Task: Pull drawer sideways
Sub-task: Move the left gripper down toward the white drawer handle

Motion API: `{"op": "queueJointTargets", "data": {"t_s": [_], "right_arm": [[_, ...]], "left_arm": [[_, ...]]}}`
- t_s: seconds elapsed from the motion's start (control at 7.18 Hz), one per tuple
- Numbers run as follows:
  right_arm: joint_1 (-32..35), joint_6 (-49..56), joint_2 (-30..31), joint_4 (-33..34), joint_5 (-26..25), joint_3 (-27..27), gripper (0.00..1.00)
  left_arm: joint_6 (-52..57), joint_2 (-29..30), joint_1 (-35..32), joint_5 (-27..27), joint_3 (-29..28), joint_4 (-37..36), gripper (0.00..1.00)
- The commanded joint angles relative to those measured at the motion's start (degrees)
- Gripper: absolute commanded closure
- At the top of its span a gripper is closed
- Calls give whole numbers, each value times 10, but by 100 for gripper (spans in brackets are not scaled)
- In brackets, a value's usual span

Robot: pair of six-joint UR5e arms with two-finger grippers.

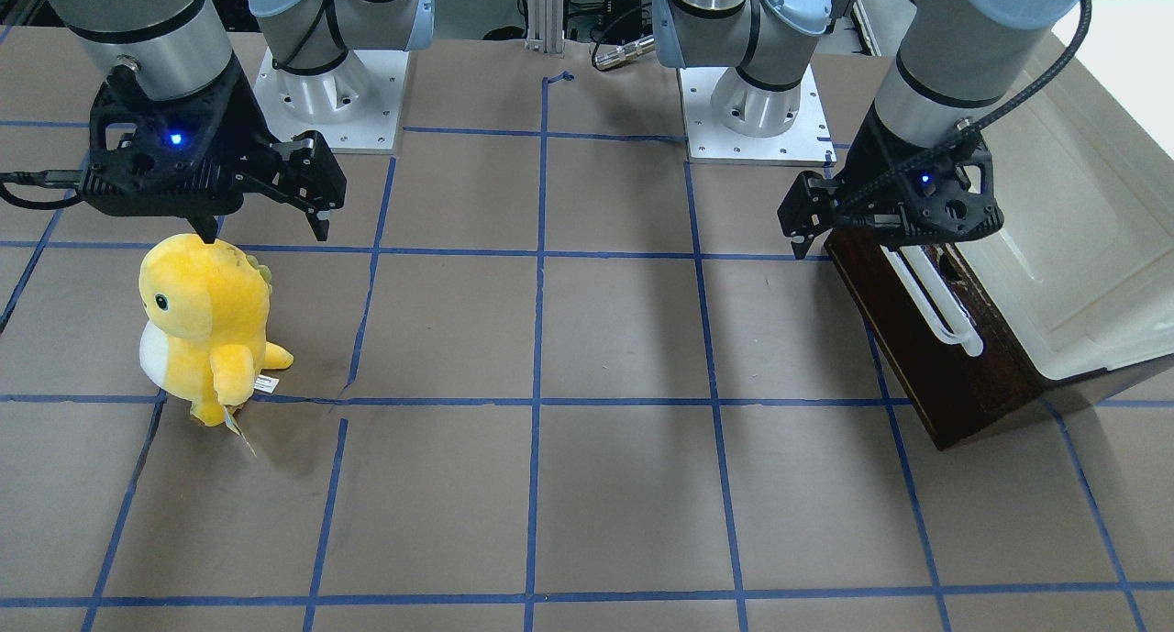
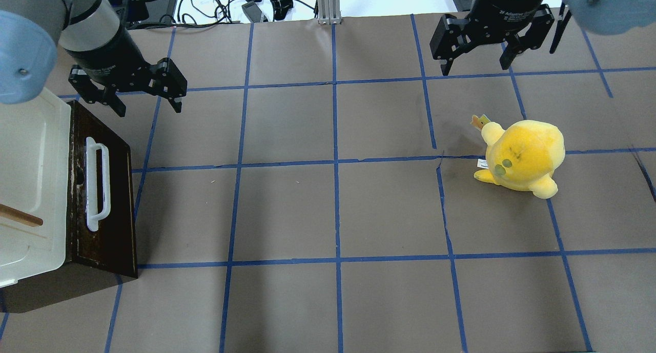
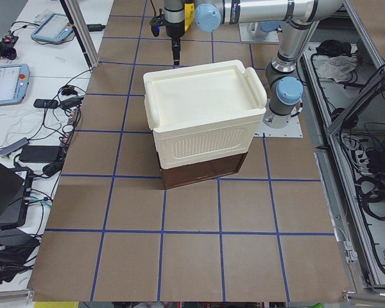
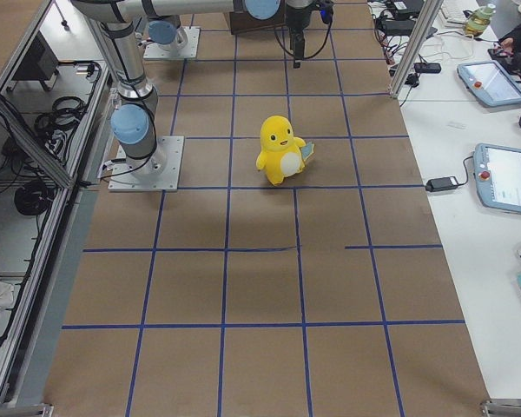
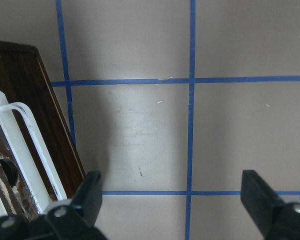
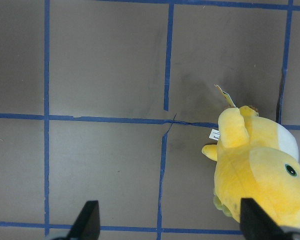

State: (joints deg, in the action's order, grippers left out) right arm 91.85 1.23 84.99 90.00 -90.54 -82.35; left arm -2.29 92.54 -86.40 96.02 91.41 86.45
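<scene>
The drawer's dark brown front panel (image 2: 115, 199) carries a long white bar handle (image 2: 97, 184) and sits under a cream-white lidded box (image 2: 31, 179) at the table's left end. No pale inner tray shows. The panel (image 1: 954, 375) and handle (image 1: 935, 306) also show in the front view, and the handle (image 5: 25, 145) in the left wrist view. My left gripper (image 2: 149, 109) is open and empty, hovering beside the handle's far end (image 1: 853, 238) (image 5: 172, 192). My right gripper (image 2: 475, 68) is open and empty at the far right (image 1: 264, 233) (image 6: 170, 217).
A yellow plush toy (image 2: 523, 156) stands on the right half of the table, just below my right gripper (image 1: 206, 320) (image 6: 260, 170). A thin brown stick (image 2: 20, 215) lies across the box lid. The arm bases (image 1: 330, 91) (image 1: 752, 100) stand at the robot's edge.
</scene>
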Motion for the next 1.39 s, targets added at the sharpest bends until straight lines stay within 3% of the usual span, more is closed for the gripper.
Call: {"op": "queueJointTargets", "data": {"t_s": [0.0,0.28,0.42,0.56,1.25], "right_arm": [[0,0,0,0,0,0,0],[0,0,0,0,0,0,0],[0,0,0,0,0,0,0],[0,0,0,0,0,0,0],[0,0,0,0,0,0,0]], "left_arm": [[-77,33,-48,156,14,-20,0],[-125,75,-59,172,51,-89,0],[-174,87,-60,199,60,-93,0],[-191,104,-61,273,67,-89,0],[-235,176,-58,376,77,-86,0]]}}
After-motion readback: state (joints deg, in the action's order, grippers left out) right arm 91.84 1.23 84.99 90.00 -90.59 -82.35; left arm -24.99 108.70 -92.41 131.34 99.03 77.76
